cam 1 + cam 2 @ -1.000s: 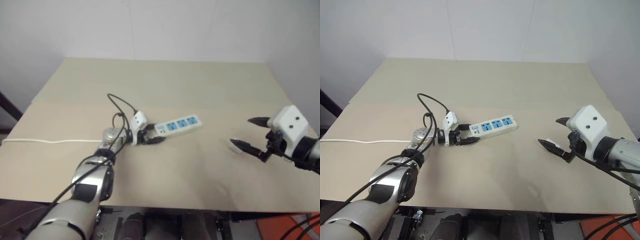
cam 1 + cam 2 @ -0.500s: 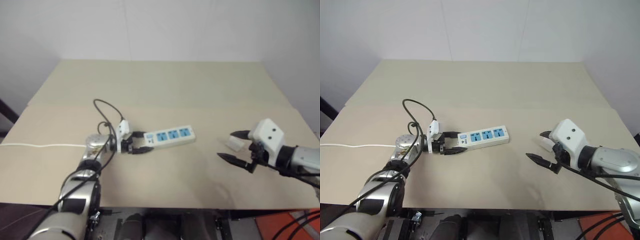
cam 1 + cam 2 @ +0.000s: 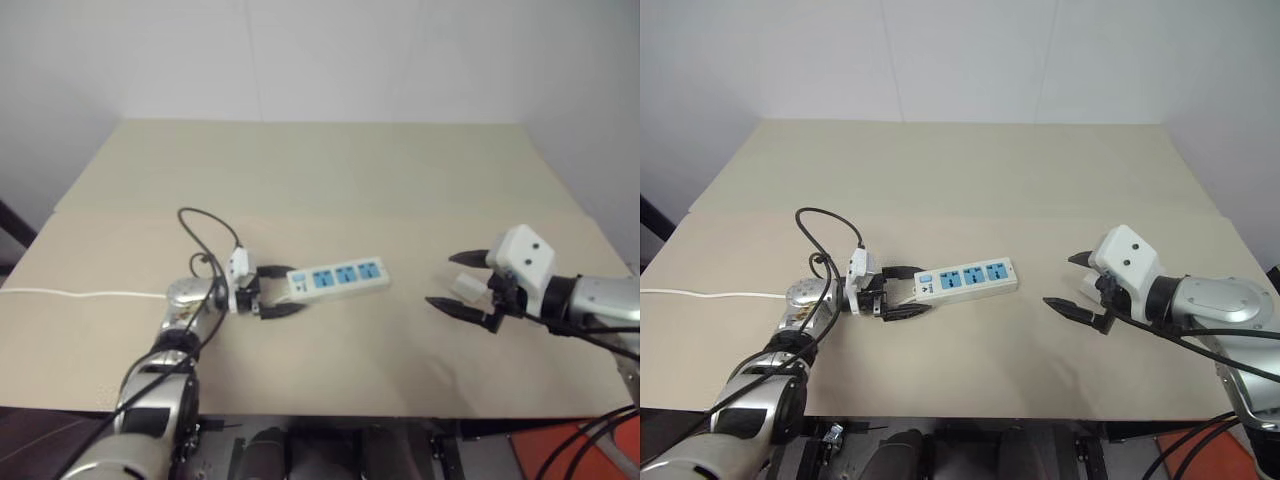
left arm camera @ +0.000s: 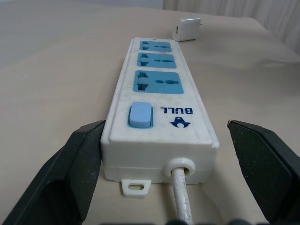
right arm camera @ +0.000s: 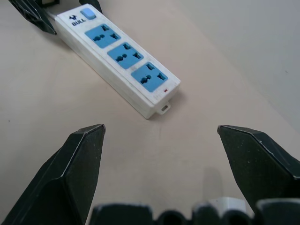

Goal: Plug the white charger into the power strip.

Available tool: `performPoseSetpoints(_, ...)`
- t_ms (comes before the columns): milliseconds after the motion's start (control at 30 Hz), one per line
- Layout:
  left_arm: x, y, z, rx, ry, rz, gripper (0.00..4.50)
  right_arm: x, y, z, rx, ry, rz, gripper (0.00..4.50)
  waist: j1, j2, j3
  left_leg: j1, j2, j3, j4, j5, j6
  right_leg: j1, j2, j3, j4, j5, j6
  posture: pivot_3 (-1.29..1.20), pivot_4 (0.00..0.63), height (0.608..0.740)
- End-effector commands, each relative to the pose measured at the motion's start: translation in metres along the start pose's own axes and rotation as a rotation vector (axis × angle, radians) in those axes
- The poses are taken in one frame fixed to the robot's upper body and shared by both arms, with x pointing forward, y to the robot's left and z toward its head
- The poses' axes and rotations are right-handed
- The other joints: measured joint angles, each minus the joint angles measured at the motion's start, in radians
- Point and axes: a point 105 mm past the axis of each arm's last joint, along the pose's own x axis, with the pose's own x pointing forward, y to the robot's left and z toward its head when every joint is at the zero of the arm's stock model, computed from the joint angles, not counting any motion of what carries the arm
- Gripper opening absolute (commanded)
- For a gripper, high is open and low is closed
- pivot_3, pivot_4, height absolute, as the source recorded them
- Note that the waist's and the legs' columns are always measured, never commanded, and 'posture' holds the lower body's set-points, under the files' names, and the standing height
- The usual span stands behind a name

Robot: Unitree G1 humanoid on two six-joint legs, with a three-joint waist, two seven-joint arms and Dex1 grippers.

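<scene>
Left gripper (image 4: 164, 164) spread wide, straddling the strip's (image 4: 161, 101) switch end, gripping nothing. Right gripper (image 3: 462, 283) wide open, empty; charger (image 3: 468, 288) lies between its fingers. It should likely close squarely on the charger, prongs clear.

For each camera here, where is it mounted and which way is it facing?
Head views: look forward and down at the table; both arms show.
Left wrist view: looks along the power strip from its switch end toward the white charger; own black fingers show.
Right wrist view: faces the strip's far end; own fingers show.
Both wrist views share the strip.
</scene>
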Motion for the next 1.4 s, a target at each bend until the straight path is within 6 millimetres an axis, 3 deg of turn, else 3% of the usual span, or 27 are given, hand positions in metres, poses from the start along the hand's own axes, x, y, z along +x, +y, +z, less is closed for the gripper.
performPoseSetpoints(33, 0.005, 0.001, 0.004, 0.007, -0.019, -0.018, 4.47, -0.004, -0.002, 0.008, -0.045, -0.021, -0.022, 4.5, 0.0, 0.0, 0.0, 0.0, 0.0, 0.0, 0.0, 0.0, 0.0, 0.0, 0.0, 0.0, 0.0, 0.0, 0.0, 0.0, 0.15, 0.74)
performPoseSetpoints(200, 0.013, 0.002, 0.005, 0.019, -0.019, -0.018, 4.47, -0.008, -0.002, 0.007, -0.044, -0.009, -0.045, 4.5, 0.008, 0.0, 0.0, -0.001, 0.0, 0.0, 0.0, 0.0, 0.0, 0.0, 0.0, 0.0, 0.0, 0.0, 0.0, 0.0, 0.15, 0.74)
performPoseSetpoints(400, 0.018, -0.001, 0.002, 0.055, 0.004, -0.028, 3.22, -0.011, 0.001, 0.005, -0.039, -0.002, -0.052, 4.5, 0.014, 0.0, 0.0, -0.001, 0.0, 0.0, 0.0, 0.0, 0.0, 0.0, 0.0, 0.0, 0.0, 0.0, 0.0, 0.0, 0.15, 0.74)
performPoseSetpoints(667, 0.018, -0.002, 0.002, 0.103, 0.059, -0.067, 3.22, -0.011, -0.012, 0.007, 0.002, 0.096, -0.017, 4.5, 0.018, 0.0, 0.0, -0.001, -0.001, 0.0, 0.0, 0.0, 0.0, 0.0, 0.0, 0.0, 0.0, 0.0, 0.0, 0.0, 0.15, 0.74)
performPoseSetpoints(733, 0.017, -0.005, 0.001, 0.113, 0.083, -0.11, 3.22, -0.007, -0.022, 0.006, 0.049, 0.224, -0.017, 4.5, 0.015, 0.0, 0.0, -0.001, 0.0, 0.0, 0.0, 0.0, 0.0, 0.0, 0.0, -0.001, 0.0, 0.0, 0.0, 0.0, 0.15, 0.74)
performPoseSetpoints(900, 0.02, -0.008, 0.002, 0.13, 0.088, -0.134, 3.22, 0.017, -0.039, 0.021, 0.164, 0.325, 0.003, 4.5, 0.005, 0.001, 0.0, -0.002, 0.001, -0.001, 0.001, 0.0, 0.0, -0.003, 0.0, 0.0, -0.001, 0.001, -0.001, 0.0, 0.15, 0.74)
performPoseSetpoints(1100, 0.025, -0.012, 0.002, 0.127, 0.069, -0.155, 3.22, 0.042, -0.058, 0.009, 0.156, 0.494, -0.025, 4.5, 0.013, 0.001, -0.001, -0.011, -0.002, 0.0, 0.001, 0.0, 0.0, -0.012, -0.002, 0.0, 0.001, 0.001, -0.001, 0.0, 0.15, 0.74)
performPoseSetpoints(1400, 0.025, -0.017, -0.004, 0.112, 0.07, -0.16, 3.22, 0.045, -0.068, -0.023, 0.156, 0.684, -0.033, 4.5, 0.015, 0.002, -0.001, -0.014, -0.002, 0.0, 0.001, 0.0, 0.0, -0.014, -0.002, -0.002, 0.002, 0.001, 0.0, 0.0, 0.15, 0.74)
